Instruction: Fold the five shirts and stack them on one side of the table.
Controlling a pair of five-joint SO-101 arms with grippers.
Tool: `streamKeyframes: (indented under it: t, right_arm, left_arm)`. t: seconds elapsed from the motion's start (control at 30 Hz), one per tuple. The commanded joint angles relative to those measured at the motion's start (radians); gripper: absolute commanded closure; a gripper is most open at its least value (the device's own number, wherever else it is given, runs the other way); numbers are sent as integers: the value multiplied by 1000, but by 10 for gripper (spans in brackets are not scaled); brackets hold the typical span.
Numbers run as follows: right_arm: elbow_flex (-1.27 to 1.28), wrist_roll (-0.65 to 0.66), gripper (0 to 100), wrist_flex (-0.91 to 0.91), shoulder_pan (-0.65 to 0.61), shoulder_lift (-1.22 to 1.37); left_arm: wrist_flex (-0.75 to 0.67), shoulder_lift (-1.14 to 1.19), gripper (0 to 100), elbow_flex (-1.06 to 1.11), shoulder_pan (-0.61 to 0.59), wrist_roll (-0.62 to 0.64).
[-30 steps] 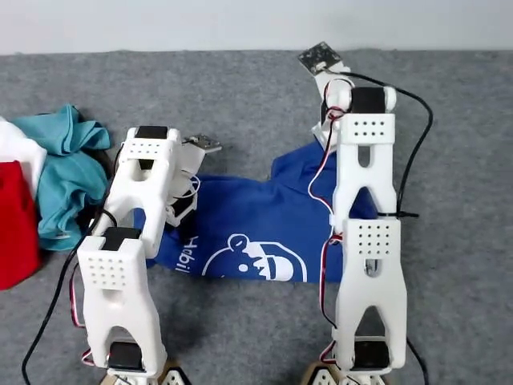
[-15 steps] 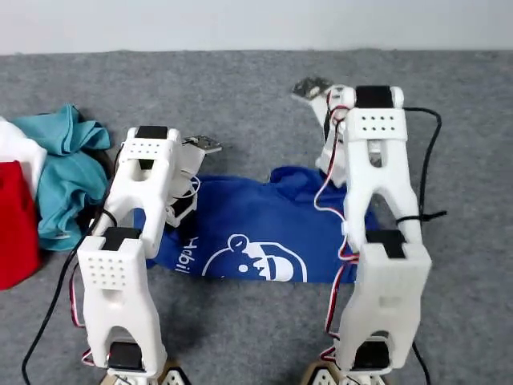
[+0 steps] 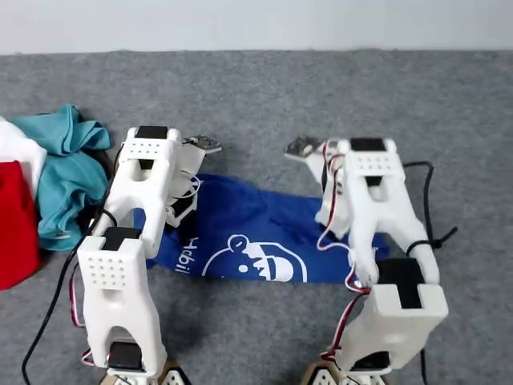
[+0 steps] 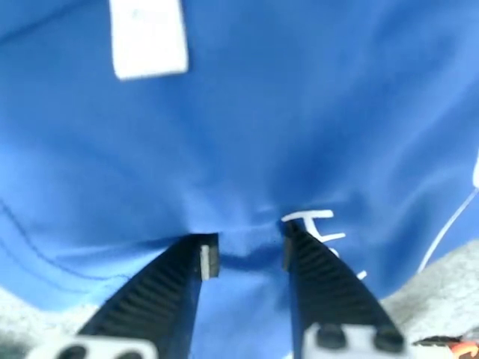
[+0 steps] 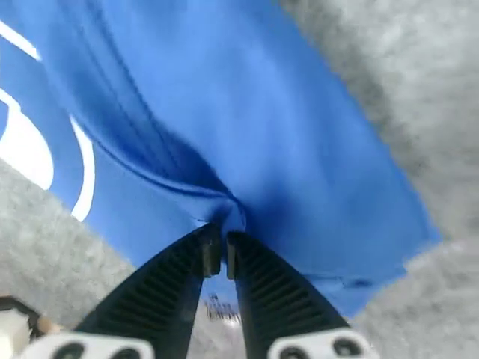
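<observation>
Blue shirt (image 3: 240, 220) lies in the middle of the table (image 3: 264, 96), nearer the near edge than the far one, print side up, between the two arms.

Right gripper (image 5: 218, 250): fingers almost together, clamped on a pinch of the blue shirt, cloth gathered into creases at the tips. A second ago we see the right arm (image 3: 373, 200) stretched out toward the far edge, with the shirt's right part drawn up after it. Now the arm is pulled back toward the near edge, and that part of the shirt is laid over onto the rest. The shirt reads as a flatter, narrower band than before.

Left gripper (image 4: 247, 250): fingers apart, tips down against the blue shirt, a small ridge of cloth between them. The left arm (image 3: 136, 200) stands over the shirt's left end, in the same place as in the earlier frames.

At the table's left edge, unchanged: a rumpled teal shirt (image 3: 68, 172), a red shirt (image 3: 16, 220) just beside it, and a white shirt (image 3: 20, 148) touching both.
</observation>
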Motion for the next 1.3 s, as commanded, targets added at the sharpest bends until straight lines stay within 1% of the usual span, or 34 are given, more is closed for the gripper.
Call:
streamKeyframes:
  t: [0.0,0.1,0.2,0.27,0.37,0.43,0.53,0.7,0.8,0.9,1.0,1.17,1.27]
  right_arm:
    - [103,9,987,-104,15,-56]
    - [149,8,974,-150,33,-56]
    - [144,5,905,-125,67,-68]
    - [130,5,852,-64,73,-85]
    - [94,5,795,87,68,-137]
    - [63,5,789,177,68,-182]
    - [34,6,789,278,70,-260]
    - [37,2,789,318,71,-397]
    - [37,-44,789,317,70,-455]
    - [37,-68,789,320,70,-475]
    - [52,-66,789,318,70,-476]
    - [117,-61,789,314,48,-479]
    - [149,-66,789,271,50,-484]
  left_arm:
    - [14,-6,852,-28,11,-5]
    - [14,-9,851,-28,11,-5]
    - [55,-26,848,-59,11,-3]
    - [58,-54,848,-73,8,-2]
    - [58,-135,848,-73,8,-2]
    - [57,-196,848,-73,8,8]
    - [57,-272,848,-73,-28,55]
    - [57,-275,848,-67,-187,89]
    - [58,-230,848,-50,-249,75]
    - [58,-190,848,-25,-255,46]
    - [57,-169,848,-27,-252,25]
    - [55,-144,847,-22,-253,-48]
    - [49,-101,847,-25,-252,-54]
